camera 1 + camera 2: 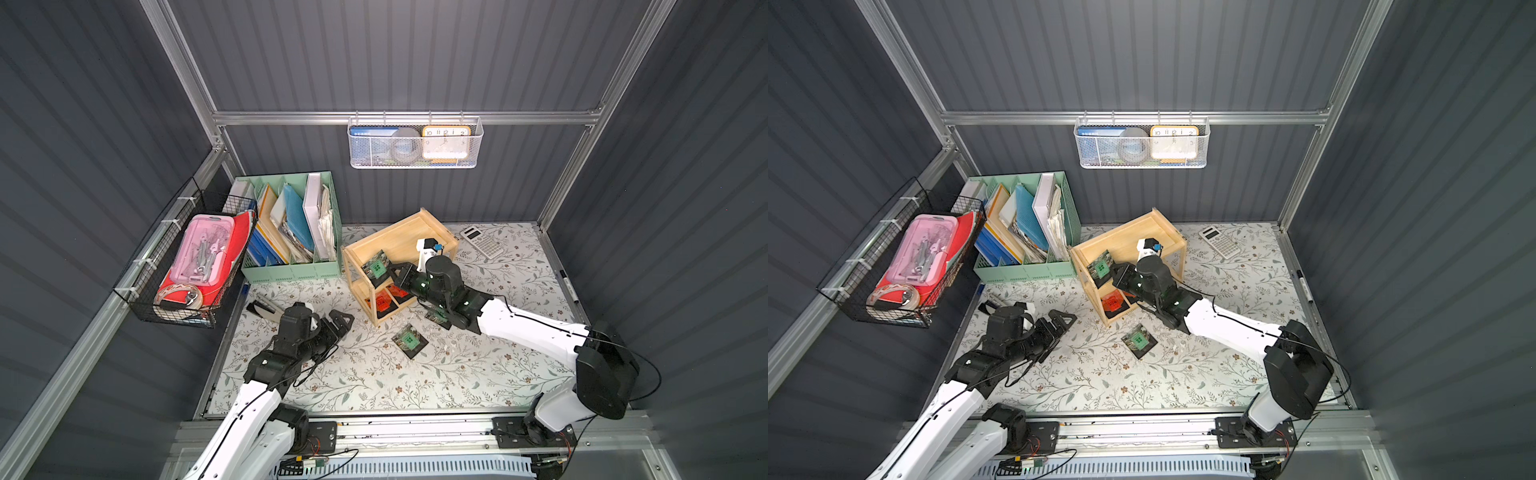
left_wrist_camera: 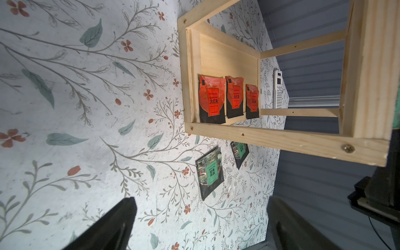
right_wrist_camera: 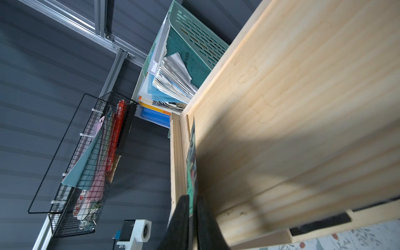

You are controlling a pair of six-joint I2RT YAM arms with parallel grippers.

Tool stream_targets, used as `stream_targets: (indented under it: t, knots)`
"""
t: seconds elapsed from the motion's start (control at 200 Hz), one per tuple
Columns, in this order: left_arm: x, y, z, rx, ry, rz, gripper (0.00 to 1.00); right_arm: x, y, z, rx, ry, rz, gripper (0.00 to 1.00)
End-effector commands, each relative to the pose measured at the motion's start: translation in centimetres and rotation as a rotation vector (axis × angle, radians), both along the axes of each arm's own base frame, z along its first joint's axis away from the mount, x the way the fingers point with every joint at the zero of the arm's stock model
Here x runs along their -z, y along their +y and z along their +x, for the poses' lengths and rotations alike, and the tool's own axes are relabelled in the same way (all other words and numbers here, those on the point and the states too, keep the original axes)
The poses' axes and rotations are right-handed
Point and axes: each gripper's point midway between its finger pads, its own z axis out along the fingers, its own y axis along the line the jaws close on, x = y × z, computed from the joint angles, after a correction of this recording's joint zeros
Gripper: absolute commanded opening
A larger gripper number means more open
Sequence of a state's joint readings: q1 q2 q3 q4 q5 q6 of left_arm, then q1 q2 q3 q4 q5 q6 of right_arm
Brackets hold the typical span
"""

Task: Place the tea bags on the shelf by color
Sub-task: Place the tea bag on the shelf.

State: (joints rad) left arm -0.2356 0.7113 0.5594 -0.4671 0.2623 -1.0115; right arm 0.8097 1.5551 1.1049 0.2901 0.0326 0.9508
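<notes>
our right gripper (image 3: pixel 192 199) has its fingers close on either side of a green bag (image 1: pixel 376 268) on the shelf's (image 1: pixel 401 239) top tier; we cannot tell whether they pinch it. three red bags (image 2: pixel 212 98) lie on the lower tier. two green bags (image 2: pixel 210 173) (image 2: pixel 239 151) lie on the table (image 1: pixel 374 386). our left gripper (image 1: pixel 338 322) rests spread wide, holding nothing.

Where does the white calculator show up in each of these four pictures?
In a top view: the calculator lies to the right of the wooden shelf, toward the back.
In a top view: same spot, right of the shelf.
Left wrist: seen through the shelf's open frame, lying beyond it.
Right wrist: not in it.
Shared landmark: the wooden shelf, visible in all four.
</notes>
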Motion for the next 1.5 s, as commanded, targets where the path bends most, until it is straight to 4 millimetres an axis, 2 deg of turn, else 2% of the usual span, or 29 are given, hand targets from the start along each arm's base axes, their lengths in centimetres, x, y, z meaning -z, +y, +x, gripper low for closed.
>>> stream_targets:
  t: [0.0,0.455,0.995,1.145,1.496]
  knots:
    - [-0.9,-0.1,0.0,0.020,-0.027,0.005,1.00,0.2,-0.1,0.0,0.013,0.000,-0.009,0.20]
    - [-1.0,-0.1,-0.2,0.019,-0.029,0.003,1.00,0.2,-0.8,0.1,0.030,0.010,-0.066,0.34]
    - [-1.2,-0.1,-0.2,0.023,-0.034,0.004,1.00,0.0,-1.5,0.5,0.052,0.013,-0.114,0.36]
    - [-1.1,-0.1,-0.1,0.025,-0.034,0.001,1.00,-0.2,-2.1,0.6,0.072,0.006,-0.132,0.41]
    - [-1.4,-0.5,0.0,0.046,-0.048,-0.001,1.00,-1.0,-4.7,0.5,0.110,-0.003,-0.183,0.43]
